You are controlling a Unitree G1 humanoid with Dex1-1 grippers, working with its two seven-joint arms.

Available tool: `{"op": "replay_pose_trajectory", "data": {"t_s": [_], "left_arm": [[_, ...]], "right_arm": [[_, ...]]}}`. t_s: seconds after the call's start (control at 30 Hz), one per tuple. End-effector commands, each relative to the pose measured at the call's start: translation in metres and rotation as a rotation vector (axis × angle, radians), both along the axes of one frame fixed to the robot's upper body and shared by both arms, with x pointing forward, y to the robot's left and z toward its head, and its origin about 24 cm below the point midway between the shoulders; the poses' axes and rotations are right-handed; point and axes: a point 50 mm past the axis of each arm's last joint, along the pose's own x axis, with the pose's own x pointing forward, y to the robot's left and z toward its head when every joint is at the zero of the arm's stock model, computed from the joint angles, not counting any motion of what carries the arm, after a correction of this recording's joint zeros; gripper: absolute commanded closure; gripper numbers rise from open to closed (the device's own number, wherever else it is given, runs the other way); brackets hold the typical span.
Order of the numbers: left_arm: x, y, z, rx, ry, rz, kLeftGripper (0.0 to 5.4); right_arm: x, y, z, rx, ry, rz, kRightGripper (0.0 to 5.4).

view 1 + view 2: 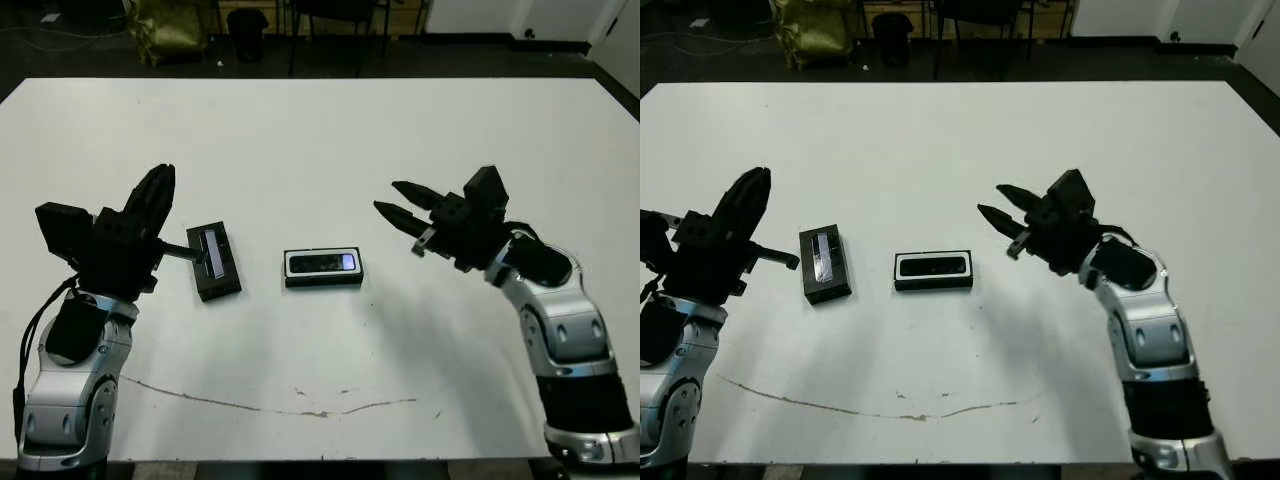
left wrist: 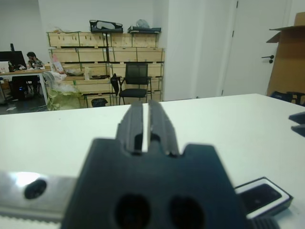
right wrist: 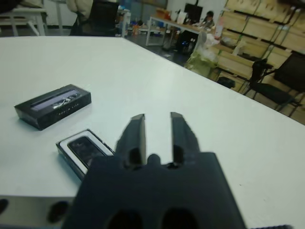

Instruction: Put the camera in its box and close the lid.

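the box (image 1: 323, 267) lies flat near the middle of the table (image 1: 330, 140), long side running left to right. the camera (image 1: 322, 264) lies inside the box. the lid (image 1: 213, 261) lies flat on the table to the left of the box, apart from it, long side running near to far. the left gripper (image 1: 150, 200) sits left of the lid. the right gripper (image 1: 398, 204) sits to the right of the box and slightly behind it, clear of it.
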Motion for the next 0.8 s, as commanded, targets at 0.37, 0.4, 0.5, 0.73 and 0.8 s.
{"op": "replay_pose_trajectory", "data": {"t_s": [0.37,0.4,0.5,0.73,0.8], "left_arm": [[-0.008,0.001,-0.013,0.01,0.064,0.025,5.4],[-0.009,0.0,-0.014,0.009,0.068,0.026,5.4],[-0.014,-0.003,-0.017,0.002,0.08,0.036,5.4],[-0.024,-0.013,-0.023,-0.015,0.141,0.113,5.4],[-0.026,-0.015,-0.023,-0.012,0.156,0.113,5.4]], "right_arm": [[-0.046,-0.004,-0.015,0.119,-0.116,-0.247,5.38],[-0.048,-0.006,-0.017,0.129,-0.109,-0.261,5.38],[-0.054,-0.01,-0.023,0.141,-0.088,-0.306,5.38],[-0.06,-0.013,-0.032,0.162,-0.049,-0.346,5.38],[-0.061,-0.014,-0.033,0.16,-0.048,-0.35,5.38]]}}
